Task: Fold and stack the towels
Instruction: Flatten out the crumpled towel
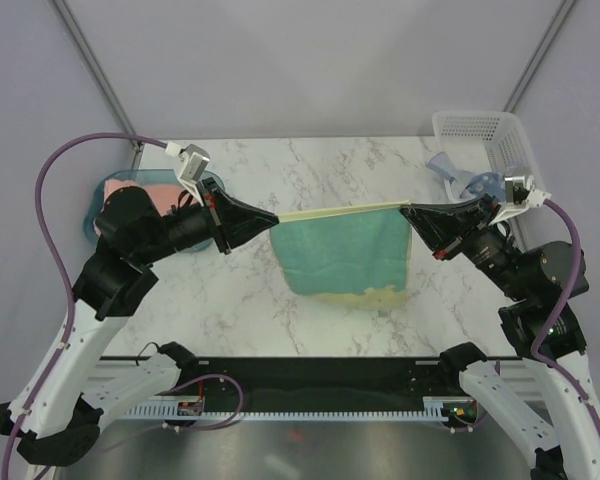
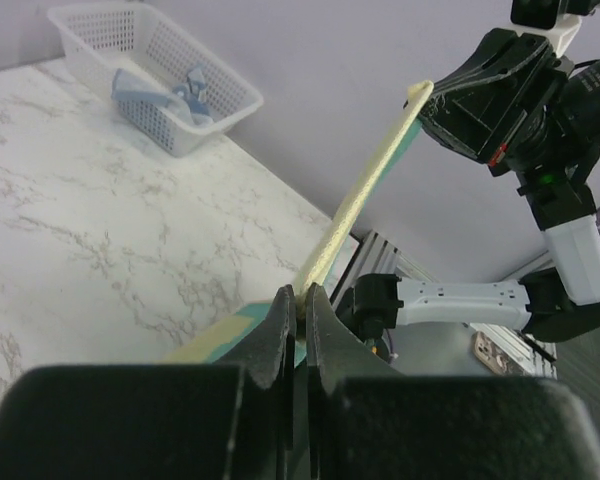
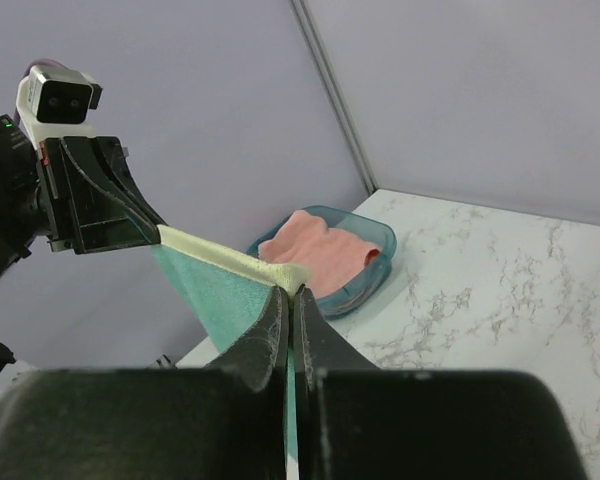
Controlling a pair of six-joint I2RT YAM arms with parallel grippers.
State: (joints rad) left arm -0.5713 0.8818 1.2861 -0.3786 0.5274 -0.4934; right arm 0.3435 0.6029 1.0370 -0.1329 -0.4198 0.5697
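The left gripper [image 1: 273,220] is clamped shut on one top corner of the yellow-and-teal towel [image 1: 345,252]. The right gripper [image 1: 407,210] pinches the opposite top corner just as tightly. Each wrist view shows the pale hem nipped between closed jaws.

Between the two grippers the upper edge runs as a taut, straight yellow line above the middle of the table [image 1: 250,310]. The cloth hangs below it, teal face toward the near edge. Whether the lower hem touches the marble cannot be told.

To do this step well, I judge that both grippers should travel level and at equal tension, so the edge does not sag or skew. The lower hem should land first, then the top edge be drawn over it, square to the table's edges. Neither corner should be let go before the cloth lies flat.

The salmon-pink towel [image 1: 158,193] lies in the teal tray [image 1: 93,218] at the left edge. The light blue towel [image 2: 175,92] sits in the white basket [image 1: 480,128] at the far right corner. Both are well apart from the work.
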